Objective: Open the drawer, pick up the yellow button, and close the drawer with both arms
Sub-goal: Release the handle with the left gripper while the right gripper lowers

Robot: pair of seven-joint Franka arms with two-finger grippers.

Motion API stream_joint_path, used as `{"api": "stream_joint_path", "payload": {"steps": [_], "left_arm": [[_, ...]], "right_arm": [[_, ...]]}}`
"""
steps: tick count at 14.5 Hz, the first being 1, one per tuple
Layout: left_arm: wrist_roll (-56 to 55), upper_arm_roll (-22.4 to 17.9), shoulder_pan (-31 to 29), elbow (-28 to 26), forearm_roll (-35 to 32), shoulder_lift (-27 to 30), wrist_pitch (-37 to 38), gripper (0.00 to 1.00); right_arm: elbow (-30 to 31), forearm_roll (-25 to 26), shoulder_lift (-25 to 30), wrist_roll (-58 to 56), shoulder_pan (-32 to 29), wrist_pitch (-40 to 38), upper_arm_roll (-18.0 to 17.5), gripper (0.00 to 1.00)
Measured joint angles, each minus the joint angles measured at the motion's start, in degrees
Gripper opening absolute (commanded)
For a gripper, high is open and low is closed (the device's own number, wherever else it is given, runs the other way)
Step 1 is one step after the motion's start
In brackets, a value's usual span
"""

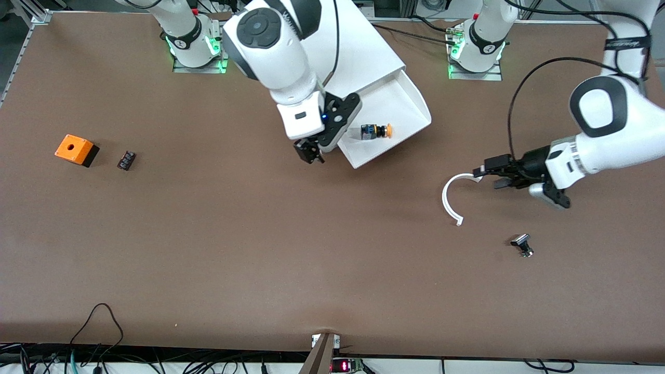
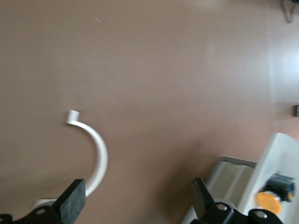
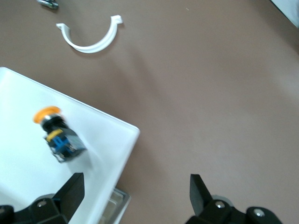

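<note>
Toward the counter's robot-side edge, the drawer (image 1: 387, 122) stands open with the button (image 1: 375, 131) inside: light, rigid, apt to roll, best pinched across its body. Right gripper (image 1: 310, 151) hovers beside it, jaws spread; left gripper (image 1: 491, 174), also spread, moves near a white curved clip (image 1: 451, 200).

bench (image 1: 208, 249): brown matte top, evenly lit | cables (image 1: 98, 332) along my bench's edge nearest the front camera | metal frame (image 1: 31, 21) at 1 corner

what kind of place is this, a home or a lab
Most likely a robotics lab. Two arms are bolted to a brown table with cables along its edge, and only test parts are out: a button in an open drawer, an orange cube, a white clip.
</note>
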State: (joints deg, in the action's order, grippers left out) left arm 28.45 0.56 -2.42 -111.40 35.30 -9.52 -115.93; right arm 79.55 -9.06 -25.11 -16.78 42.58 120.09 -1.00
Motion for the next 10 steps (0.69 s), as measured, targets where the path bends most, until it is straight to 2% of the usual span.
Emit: {"api": "stream_joint_path", "payload": {"steps": [2, 6, 10], "left_arm": [[-0.29, -1.42, -0.04, 3.04, -8.81, 2.61, 1.50, 1.00], [-5.89, -2.63, -0.05, 10.67, -23.81, 5.89, 11.11, 1.00], [-13.93, -2.62, 0.35, 15.37, -33.10, 6.94, 19.35, 1.00]], "right_arm": [[-2.05, 0.66, -1.22, -0.05, 1.65, 0.01, 0.11, 1.00], [-6.94, 4.04, -4.97, -0.11, 5.87, -0.01, 0.46, 1.00], [-9.26, 4.50, -8.26, -1.37, 7.63, 0.11, 0.55, 1.00]]}}
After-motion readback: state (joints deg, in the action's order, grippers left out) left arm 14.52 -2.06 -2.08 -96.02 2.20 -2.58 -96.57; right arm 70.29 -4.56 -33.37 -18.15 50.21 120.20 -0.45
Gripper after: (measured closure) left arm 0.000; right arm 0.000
